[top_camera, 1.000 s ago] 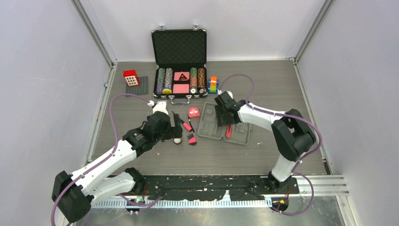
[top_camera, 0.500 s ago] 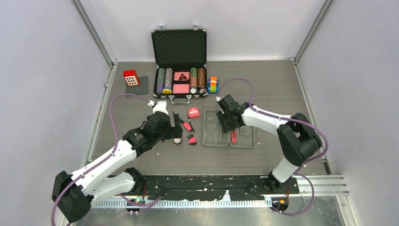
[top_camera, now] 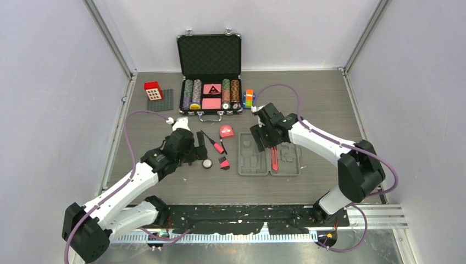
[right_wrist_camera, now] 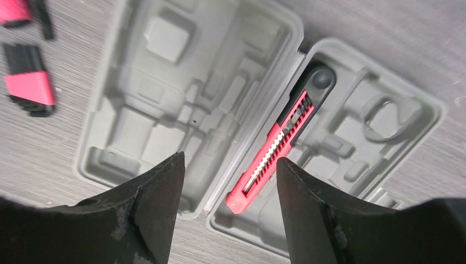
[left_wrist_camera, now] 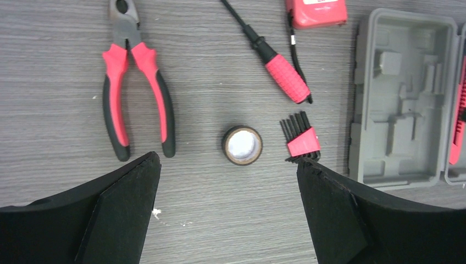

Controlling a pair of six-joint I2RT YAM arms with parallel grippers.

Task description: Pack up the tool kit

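Observation:
The grey tool case (top_camera: 253, 158) lies open at mid-table, with a red knife (top_camera: 273, 159) in its right half. My right gripper (top_camera: 262, 140) hovers open over the case's far edge. In the right wrist view it (right_wrist_camera: 231, 162) is empty above the knife (right_wrist_camera: 275, 146) and the case (right_wrist_camera: 165, 110). My left gripper (top_camera: 192, 152) is open and empty. In the left wrist view it (left_wrist_camera: 228, 159) is above the tape roll (left_wrist_camera: 242, 145), with the pliers (left_wrist_camera: 134, 82), screwdriver (left_wrist_camera: 275, 60), red tape measure (left_wrist_camera: 316, 11) and hex key set (left_wrist_camera: 302, 142) lying loose around it.
A black poker chip case (top_camera: 209, 77) stands open at the back. A red block on a dark baseplate (top_camera: 153, 91) is to its left. A coloured block stack (top_camera: 249, 98) is to its right. Purple cables loop over the table beside both arms.
The grey case has turned and slid right, now square to the table edge, with my right gripper following. My left gripper moved slightly left.

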